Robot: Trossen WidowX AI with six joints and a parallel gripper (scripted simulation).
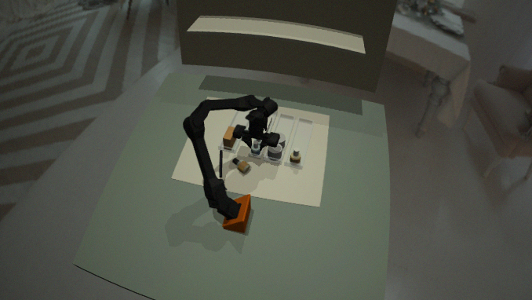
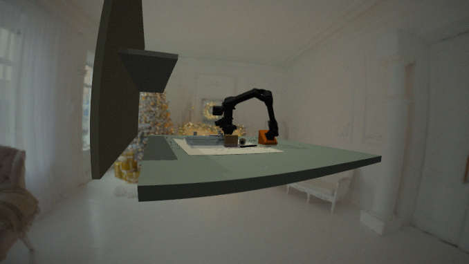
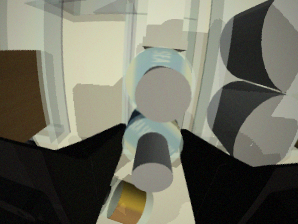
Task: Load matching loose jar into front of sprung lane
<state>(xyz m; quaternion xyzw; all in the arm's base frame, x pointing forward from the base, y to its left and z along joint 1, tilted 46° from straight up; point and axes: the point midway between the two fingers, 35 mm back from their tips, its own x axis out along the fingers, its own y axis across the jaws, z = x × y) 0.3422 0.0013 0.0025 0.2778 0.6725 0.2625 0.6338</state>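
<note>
My gripper [image 1: 256, 144] [image 3: 152, 132] is shut on a pale blue jar [image 1: 256, 149] [image 3: 153, 145] with a dark-sided cap, at the front end of the sprung lane [image 3: 206, 75]. A second pale blue jar [image 3: 163, 94], with a grey cap top, is in the lane directly behind the held one; the two look very close together or touching in the wrist view. A dark strip, perhaps the pusher plate, shows behind the second jar. The held jar looks roughly upright. Its base is hidden in the wrist view, so I cannot tell whether it rests on the lane floor.
A brown box [image 1: 229, 137] [image 2: 231, 140] [image 3: 20, 95] stands in the lane to the left. Two dark grey jars stand in the lane to the right; an amber jar [image 1: 296, 157] is farther right. Another amber jar [image 1: 243, 166] [image 3: 131, 200] lies in front, near a dark rod [image 1: 220, 162].
</note>
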